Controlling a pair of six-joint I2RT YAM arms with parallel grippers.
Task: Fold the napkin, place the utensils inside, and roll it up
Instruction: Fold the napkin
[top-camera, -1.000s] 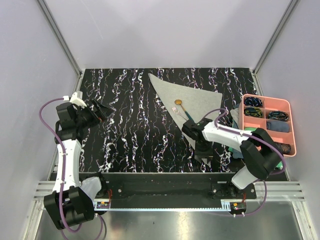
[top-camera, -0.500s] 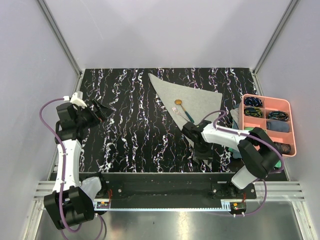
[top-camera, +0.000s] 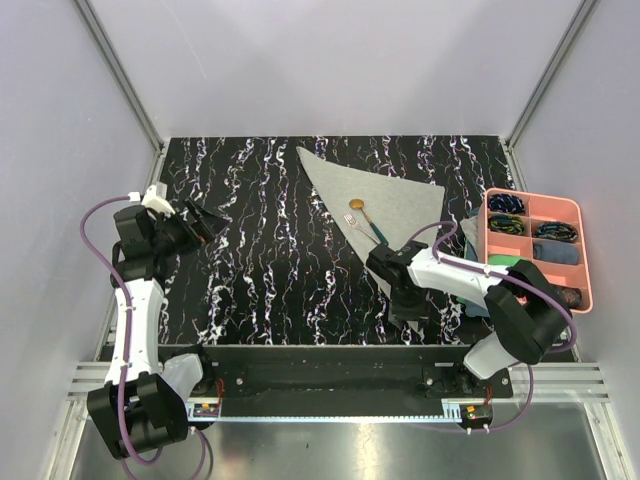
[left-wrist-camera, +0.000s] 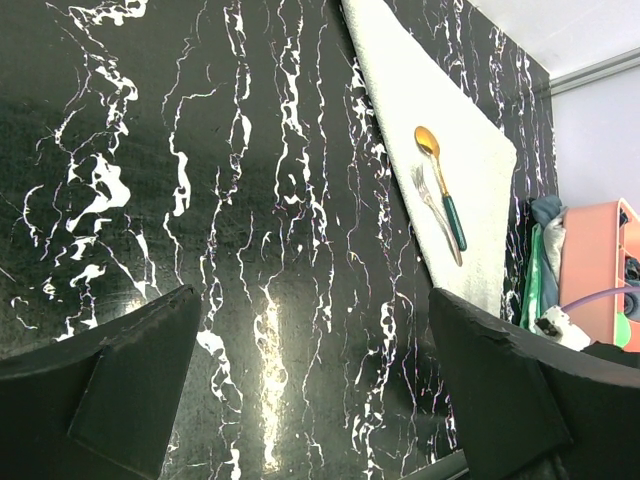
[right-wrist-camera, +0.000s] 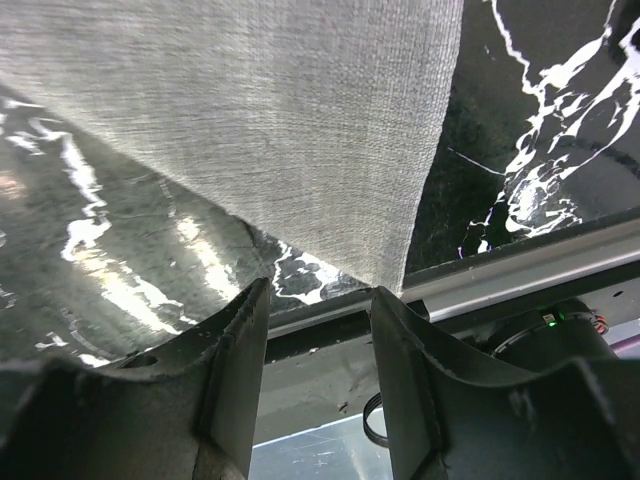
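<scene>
Spreading across most of the top view, the black marbled table (top-camera: 260, 260) carries the napkin (top-camera: 410, 205), which lies right of centre as a flat triangle. Its long point runs toward the near edge, and neither its outline nor its place has altered in the past second. The pink tray (top-camera: 587, 250) sits at the right edge, just beside the cloth, with darker cloths next to it.

What has moved is the right arm. It has barely shifted to the right, and the right gripper (right-wrist-camera: 320, 292) still sits at the cloth's near tip. Its jaws have eased a little wider and are parted with nothing between them. In the wrist view the tip lies flat on the table just ahead of the fingers (right-wrist-camera: 235, 370), not pinched. The left gripper (left-wrist-camera: 312, 295) hangs over bare table well to the left, jaws released and spread wide, exactly as it was.

The spoon (left-wrist-camera: 443, 195) and fork (left-wrist-camera: 432, 205) lie side by side on the napkin, touching or nearly so, unmoved.

With the fold made and the utensils on the cloth, rolling appears to be what remains. The right arm's shift reads as lining up on the tip to start that roll, with the tip yet to be caught.
</scene>
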